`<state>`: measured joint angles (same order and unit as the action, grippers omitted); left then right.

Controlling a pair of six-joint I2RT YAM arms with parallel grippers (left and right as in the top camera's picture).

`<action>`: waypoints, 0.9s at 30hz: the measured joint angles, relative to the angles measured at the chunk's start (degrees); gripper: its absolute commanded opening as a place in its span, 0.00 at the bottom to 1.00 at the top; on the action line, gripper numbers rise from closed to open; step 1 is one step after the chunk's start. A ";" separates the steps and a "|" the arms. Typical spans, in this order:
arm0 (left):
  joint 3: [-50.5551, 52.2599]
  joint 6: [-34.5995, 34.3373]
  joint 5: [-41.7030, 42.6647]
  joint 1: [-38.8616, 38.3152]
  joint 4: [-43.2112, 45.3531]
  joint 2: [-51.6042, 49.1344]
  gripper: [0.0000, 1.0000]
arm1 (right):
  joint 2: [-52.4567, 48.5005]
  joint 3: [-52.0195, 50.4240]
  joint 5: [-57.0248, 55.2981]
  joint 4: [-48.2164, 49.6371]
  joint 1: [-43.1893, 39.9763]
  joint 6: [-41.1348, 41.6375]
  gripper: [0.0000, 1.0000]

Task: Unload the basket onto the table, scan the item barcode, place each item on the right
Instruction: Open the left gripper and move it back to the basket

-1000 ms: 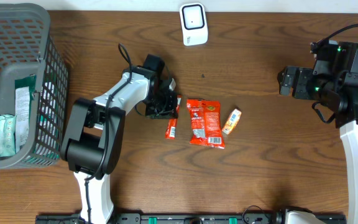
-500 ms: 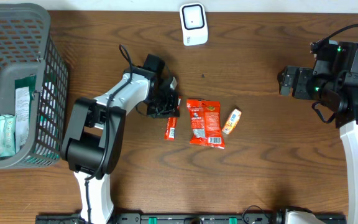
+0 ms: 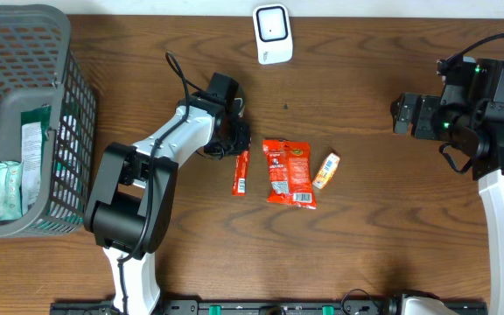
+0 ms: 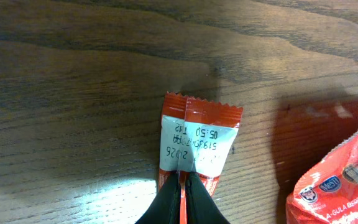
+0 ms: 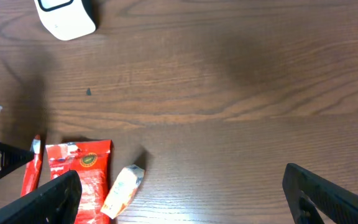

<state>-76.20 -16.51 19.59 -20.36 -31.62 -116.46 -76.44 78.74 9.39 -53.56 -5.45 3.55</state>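
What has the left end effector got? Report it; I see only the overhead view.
Observer: The left wrist view shows the left end effector shut on one end of the red sachet.
Operator: Read me the face that's up.
Observer: It carries a white label with printed digits; I see no barcode bars there.
Operator: Now the other arm.
Observer: Its wrist view shows the right end effector open, with nothing between the fingers.

Three packets on the desk point(image 3: 366, 236): one red stick point(image 3: 241, 178), one red bag point(image 3: 289, 171), one orange packet point(image 3: 325, 171). One white scanner point(image 3: 271, 33), one grey basket point(image 3: 79, 122)
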 measured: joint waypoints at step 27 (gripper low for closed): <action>-2.95 -1.60 -10.88 23.15 -5.29 42.77 0.68 | 0.00 0.00 0.00 0.00 0.00 0.00 0.99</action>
<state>-79.15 -18.11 8.71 2.79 -36.91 -73.69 -76.44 78.74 9.39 -53.56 -5.45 3.55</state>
